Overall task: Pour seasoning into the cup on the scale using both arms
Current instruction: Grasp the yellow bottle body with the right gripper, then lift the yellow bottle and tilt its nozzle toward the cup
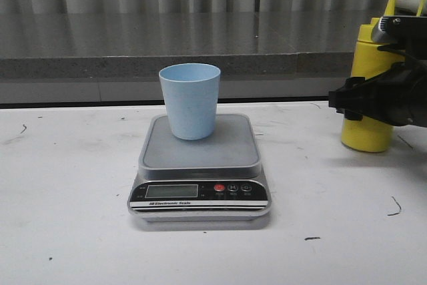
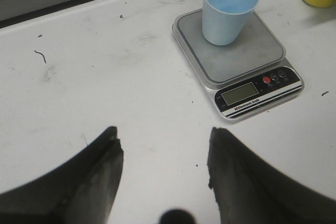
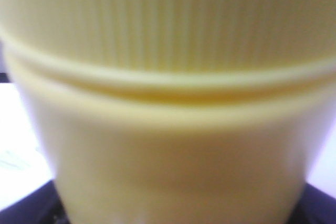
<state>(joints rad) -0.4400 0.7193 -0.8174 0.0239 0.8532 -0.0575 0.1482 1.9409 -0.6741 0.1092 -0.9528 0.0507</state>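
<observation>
The pale blue cup (image 1: 190, 101) stands upright at the back of the scale's grey platform (image 1: 200, 155); in the left wrist view the cup (image 2: 228, 11) looks empty on the scale (image 2: 247, 61). The yellow seasoning bottle (image 1: 368, 135) stands on the table at the far right. My right gripper (image 1: 365, 101) is around its middle, and the bottle's ribbed side (image 3: 168, 103) fills the right wrist view, so contact is hidden. My left gripper (image 2: 164, 148) is open over bare table, nearer than the scale and to its left. It is out of the front view.
The white tabletop (image 1: 67, 185) carries small dark marks. A grey ledge (image 1: 167, 65) runs along the back behind the scale. The scale's front panel with display and red button (image 1: 219, 189) faces me.
</observation>
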